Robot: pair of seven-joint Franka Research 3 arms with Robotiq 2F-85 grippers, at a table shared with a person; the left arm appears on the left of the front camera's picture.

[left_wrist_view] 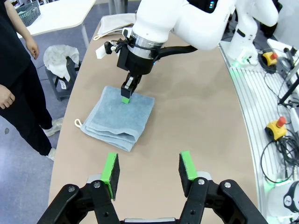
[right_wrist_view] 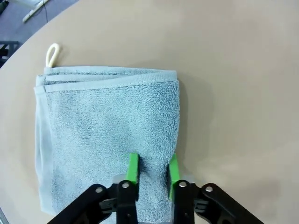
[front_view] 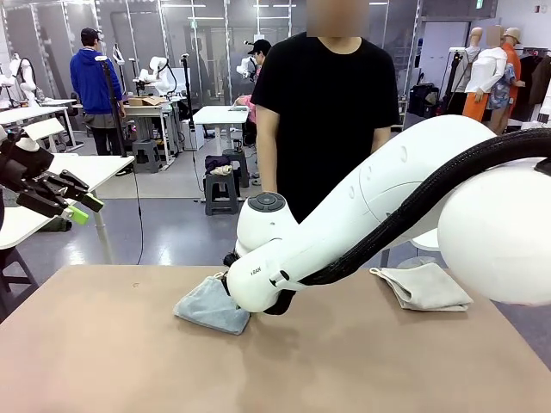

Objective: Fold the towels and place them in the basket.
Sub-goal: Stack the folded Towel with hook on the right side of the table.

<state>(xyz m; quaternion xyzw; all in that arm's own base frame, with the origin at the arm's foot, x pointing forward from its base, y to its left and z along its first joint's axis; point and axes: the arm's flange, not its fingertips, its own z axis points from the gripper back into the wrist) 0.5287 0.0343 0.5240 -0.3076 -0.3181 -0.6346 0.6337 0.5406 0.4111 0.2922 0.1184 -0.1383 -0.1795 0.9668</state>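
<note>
The light blue towel (left_wrist_view: 117, 115) lies folded mid-table under the right gripper (right_wrist_view: 152, 171), its narrowly parted fingers holding nothing; the left gripper (left_wrist_view: 148, 170) hangs wide open and empty; a beige towel (front_view: 424, 286) waits far right, neither basketed.

We see a matte beige-brown surface (front_view: 344, 361) in front, and beyond it a glossy grey-blue floor (front_view: 172, 232). White rectangular worktables (front_view: 219, 114) stand farther back, with a small dark grey stool (front_view: 222, 185) between them. Glass partition walls (front_view: 207, 34) close the bright, evenly lit hall.
</note>
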